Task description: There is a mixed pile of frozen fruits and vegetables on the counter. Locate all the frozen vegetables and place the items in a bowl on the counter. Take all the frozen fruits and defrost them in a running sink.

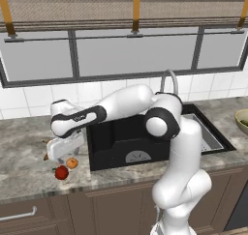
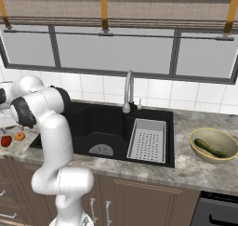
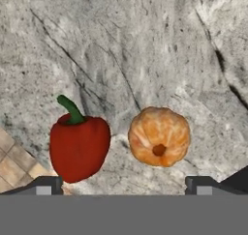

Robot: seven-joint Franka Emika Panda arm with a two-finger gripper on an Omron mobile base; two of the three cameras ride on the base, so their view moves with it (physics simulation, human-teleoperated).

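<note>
- The counter (image 1: 29, 147) is grey stone and runs left to right under the window (image 1: 121, 52).
- The sink (image 2: 100, 127) is a big black tub set in the middle of the counter. A grey tray (image 2: 148, 140) with holes sits in its right side.
- The arm (image 1: 126, 103) bends over to the left, past the sink, and points down at the counter.
- The tap (image 2: 128, 91) stands at the far edge of the sink.
- The bowl (image 2: 214, 156) sits on the counter, well to the right of the sink.
- The green stick (image 2: 210, 148) lies inside the bowl.
- The gripper (image 3: 124, 184) hangs over the fruit and the pepper on the left part of the counter. Its two tips stand wide apart and hold nothing.
- The bell pepper (image 3: 79, 146) is red with a green stem. It lies on the counter near the front edge, left of the sink.
- The orange (image 3: 159, 137) lies just beside the bell pepper, not touching it.
- A bit of brown-orange (image 1: 46, 157) peeks out by the hand. It may be the banana, but I cannot tell.
</note>
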